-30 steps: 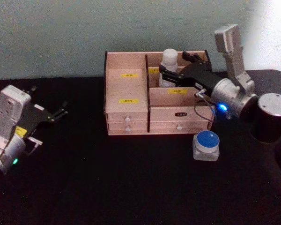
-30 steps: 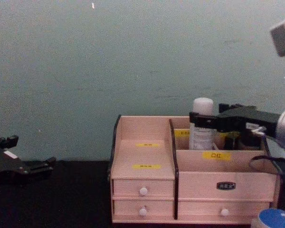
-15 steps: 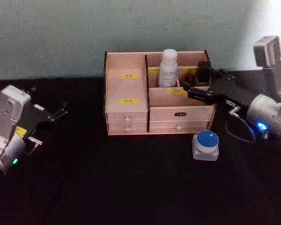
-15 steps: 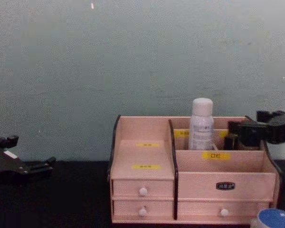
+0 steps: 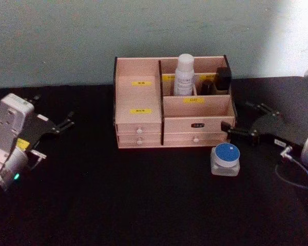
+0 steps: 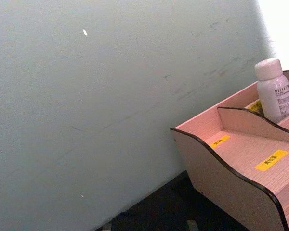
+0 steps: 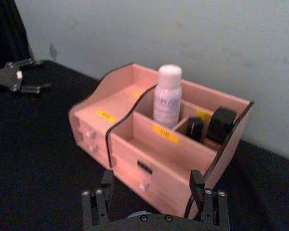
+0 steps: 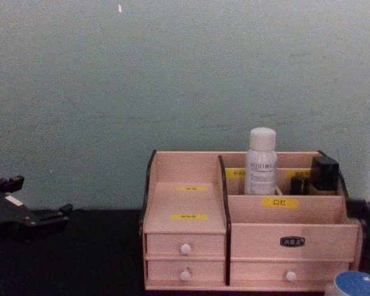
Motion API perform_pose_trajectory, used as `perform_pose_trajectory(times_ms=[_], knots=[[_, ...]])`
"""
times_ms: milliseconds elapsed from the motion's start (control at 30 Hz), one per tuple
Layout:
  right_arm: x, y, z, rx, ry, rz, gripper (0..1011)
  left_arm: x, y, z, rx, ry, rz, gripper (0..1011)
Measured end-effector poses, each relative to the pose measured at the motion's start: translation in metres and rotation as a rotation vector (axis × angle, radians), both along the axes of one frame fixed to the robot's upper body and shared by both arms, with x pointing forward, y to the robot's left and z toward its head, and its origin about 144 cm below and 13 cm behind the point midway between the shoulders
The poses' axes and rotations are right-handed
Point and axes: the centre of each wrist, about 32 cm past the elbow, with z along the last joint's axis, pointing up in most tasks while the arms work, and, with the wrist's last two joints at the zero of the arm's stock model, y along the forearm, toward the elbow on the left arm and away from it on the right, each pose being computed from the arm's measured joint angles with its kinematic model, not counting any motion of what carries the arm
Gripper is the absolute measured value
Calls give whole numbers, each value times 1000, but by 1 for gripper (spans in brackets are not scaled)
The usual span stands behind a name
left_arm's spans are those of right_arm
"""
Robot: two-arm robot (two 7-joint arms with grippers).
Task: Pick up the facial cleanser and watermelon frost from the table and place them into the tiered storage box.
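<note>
1. While the right gripper (image 5: 237,119) sat low at the table's (image 5: 143,205) right side, jaws spread wide & holding nothing, the blue-lidded jar (image 5: 226,159) stood on the table just in front of the tiered storage box's (image 5: 137,95) right end, apart from the fingers. Risk: w/ box & jar both near, a careless approach could have clipped the box's side wall or knocked the jar away.
2. The white bottle (image 5: 184,75) stood upright in a back compartment, w/ dark items (image 5: 223,78) just beside it. Risk: it looked tall & narrow, so bringing the jar in low over the top could have tipped it.
3. The jar looked short, wide & smooth. Risk: a pinch on the lid alone could have slipped, or the jar could have tilted in the jaws.
4. The left gripper (image 5: 68,119) was parked far left, fingers apart & empty, well apart from the box; little risk there.
</note>
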Motion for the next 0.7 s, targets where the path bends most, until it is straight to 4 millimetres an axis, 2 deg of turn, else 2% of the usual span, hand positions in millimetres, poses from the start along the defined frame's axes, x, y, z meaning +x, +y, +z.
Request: perform_pose_trajectory(times_ms=[367,700], knots=[[-17,-1,-9,-52,112,-7,1000,0,0,0,0,0,0,1001],[-11,7,-16,-105,150,-20,1000,0,0,0,0,0,0,1001]])
